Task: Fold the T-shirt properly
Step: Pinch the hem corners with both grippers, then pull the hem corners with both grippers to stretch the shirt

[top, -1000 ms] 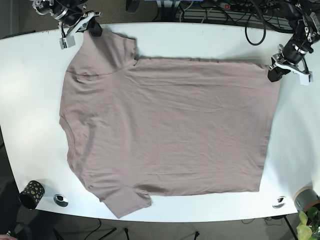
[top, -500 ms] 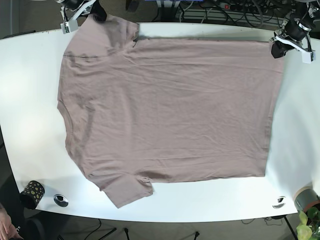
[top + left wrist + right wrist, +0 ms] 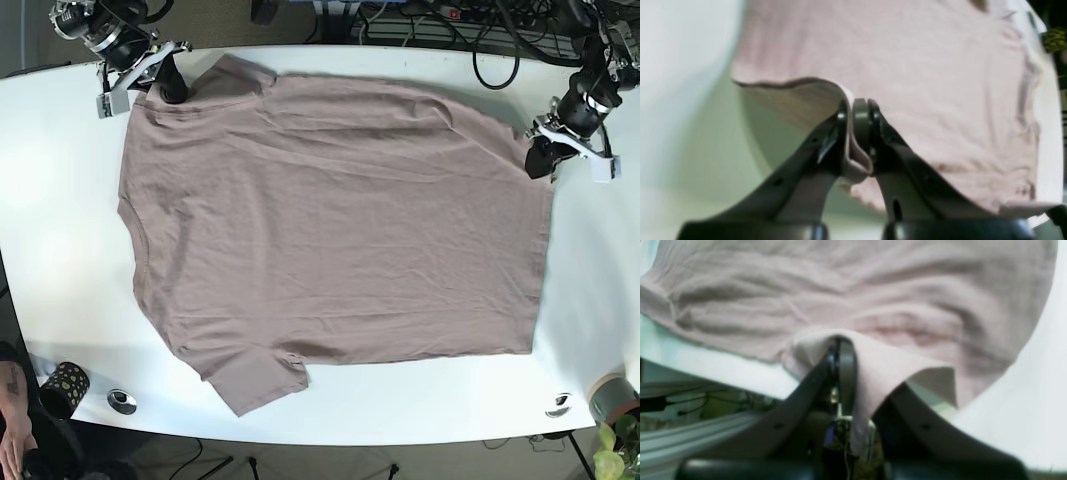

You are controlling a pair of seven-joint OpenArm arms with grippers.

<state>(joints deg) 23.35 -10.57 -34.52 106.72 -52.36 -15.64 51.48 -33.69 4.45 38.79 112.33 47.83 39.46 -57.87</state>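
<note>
with the dusty-pink cotton t-shirt spread flat on the white table, the left gripper and right gripper each pinched only a thin far-edge fold, so an uneven pull risked slipping one corner.

Dusty pink T-shirt, white table, black-and-gold dotted cup

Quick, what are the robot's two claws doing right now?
Left gripper: closed, pinching the hem corner of the dusty-pink cotton T-shirt.
Right gripper: closed, pinching the same shirt's sleeve edge.
</note>
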